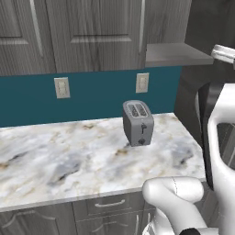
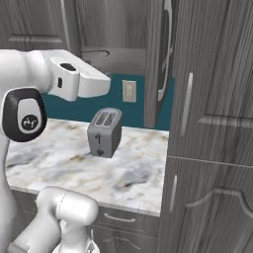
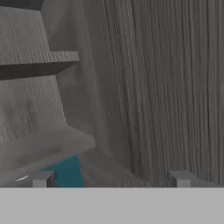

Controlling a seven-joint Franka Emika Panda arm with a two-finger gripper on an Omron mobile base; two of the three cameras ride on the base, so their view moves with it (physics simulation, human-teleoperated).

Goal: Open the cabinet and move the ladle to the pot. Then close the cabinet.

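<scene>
Cabinet (image 2: 160, 59) above the toaster (image 2: 104, 131): door swung open, edge-on, bare grey shelf (image 1: 176, 53) exposed beside it. End effector (image 3: 111, 178) faces the interior, jaws spread wide, holding nothing. Opening looks done; fetching the ladle, placing it in the pot and closing remain. Toaster stands on the bench (image 1: 69, 156).

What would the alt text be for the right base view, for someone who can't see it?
A white robot arm reaches over a marble counter toward an open dark grey wall cabinet, whose door stands edge-on to the camera. A grey two-slot toaster sits on the counter in front of a teal backsplash with a wall outlet.
</scene>
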